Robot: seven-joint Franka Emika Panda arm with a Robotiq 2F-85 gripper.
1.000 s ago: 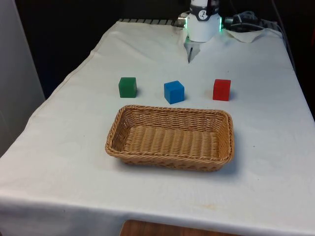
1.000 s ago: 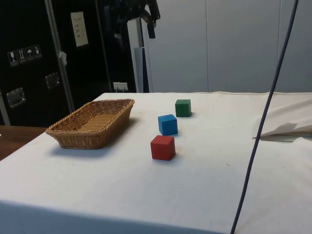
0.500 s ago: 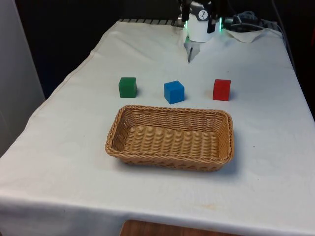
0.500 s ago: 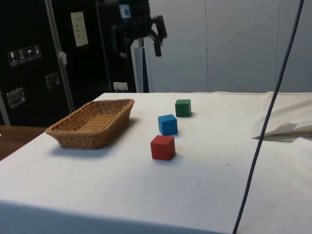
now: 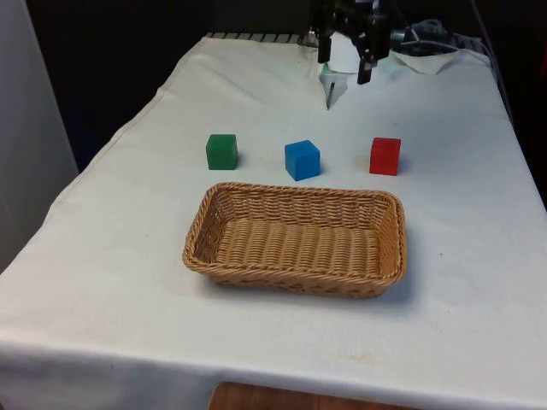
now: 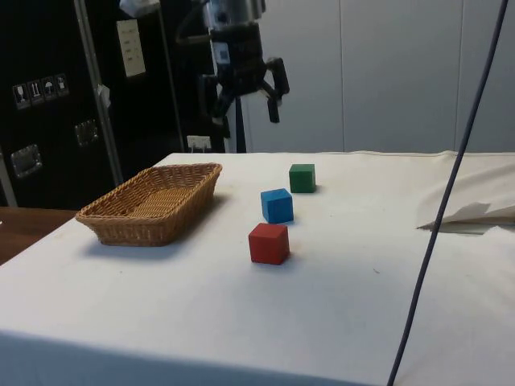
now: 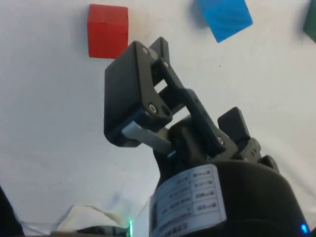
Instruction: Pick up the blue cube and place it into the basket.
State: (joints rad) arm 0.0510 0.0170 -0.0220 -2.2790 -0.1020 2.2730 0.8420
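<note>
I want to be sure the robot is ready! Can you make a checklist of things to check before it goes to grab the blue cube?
1. Hand open with nothing in it: ok, the fingers are spread apart in the side view.
2. Blue cube sitting free on the cloth, between the green cube and the red cube, touching neither: ok.
3. Hand lined up over the blue cube: not ok, it hangs high, roughly above the gap between the blue and red cubes.
4. Basket empty and ready: ok.
5. Nothing lying between the blue cube and the basket: ok.
</note>
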